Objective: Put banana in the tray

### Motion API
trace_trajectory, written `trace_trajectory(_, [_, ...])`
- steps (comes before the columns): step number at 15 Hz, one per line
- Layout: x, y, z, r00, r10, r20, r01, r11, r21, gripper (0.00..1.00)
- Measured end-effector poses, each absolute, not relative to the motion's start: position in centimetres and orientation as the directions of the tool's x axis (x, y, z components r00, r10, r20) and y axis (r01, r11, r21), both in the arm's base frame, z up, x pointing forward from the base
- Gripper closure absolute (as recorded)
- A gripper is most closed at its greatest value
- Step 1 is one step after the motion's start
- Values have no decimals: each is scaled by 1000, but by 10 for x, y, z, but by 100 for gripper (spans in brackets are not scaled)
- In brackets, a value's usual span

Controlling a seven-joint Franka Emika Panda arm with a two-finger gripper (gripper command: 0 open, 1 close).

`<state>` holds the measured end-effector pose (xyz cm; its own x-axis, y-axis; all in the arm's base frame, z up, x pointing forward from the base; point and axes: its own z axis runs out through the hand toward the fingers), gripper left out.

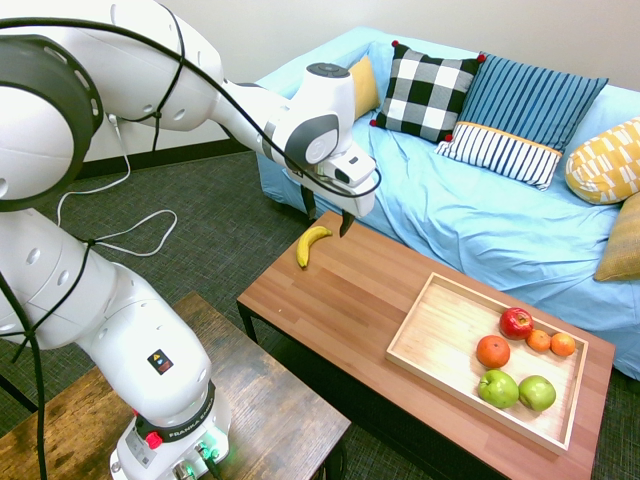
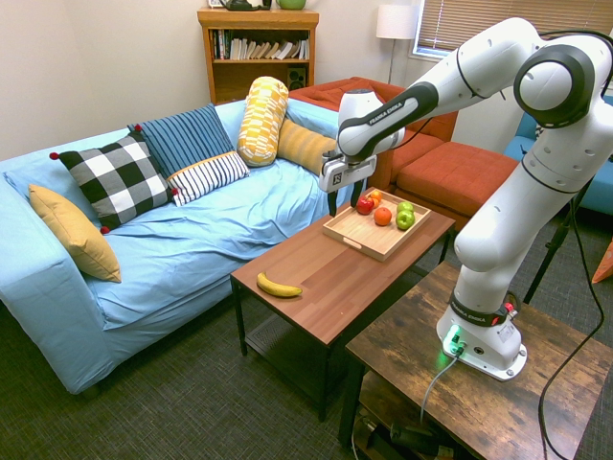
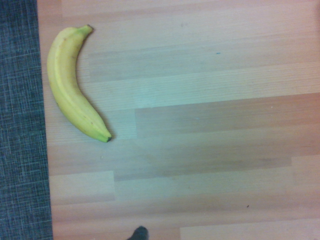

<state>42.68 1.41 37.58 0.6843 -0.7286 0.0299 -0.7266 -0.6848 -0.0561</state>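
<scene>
A: Going left to right in the first exterior view, what comes first?

B: A white robot arm (image 1: 150,350), reaching in from the left. Next, a curved yellow banana (image 1: 313,244) lies on the reddish-brown wooden counter (image 1: 340,300), near its left end and outside the tray. The wrist view shows its dark stem tip.

A: And the end effector (image 1: 327,220)?

B: Just right of the banana in that view, above the counter. Its two dark fingers point down and stand apart, with nothing between them.

A: What is behind?

B: A sofa (image 1: 440,205) under a light blue cover. Its cushions run from plain yellow (image 1: 365,87) through black-and-white check (image 1: 427,92) and blue and white stripes to patterned yellow (image 1: 610,165) and mustard (image 1: 622,240).

A: And toward the right of the counter?

B: A shallow light-wood tray (image 1: 440,318) with low rims. On its right side sit an orange fruit (image 1: 492,351), two green apples (image 1: 517,391) nearer the front, a red apple (image 1: 515,323) farther back, and two smaller orange fruits (image 1: 550,342) beside it, farther right.
</scene>
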Motion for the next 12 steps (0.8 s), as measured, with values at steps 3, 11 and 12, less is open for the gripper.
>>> trace_trajectory(3, [431,28,367,683,-730,36,-727,-684,-58,0])
trace_trajectory(11, [494,130,286,693,-719,58,-713,-695,-90,0])
trace_trajectory(12, [501,140,269,693,-719,56,-714,-695,-83,0])
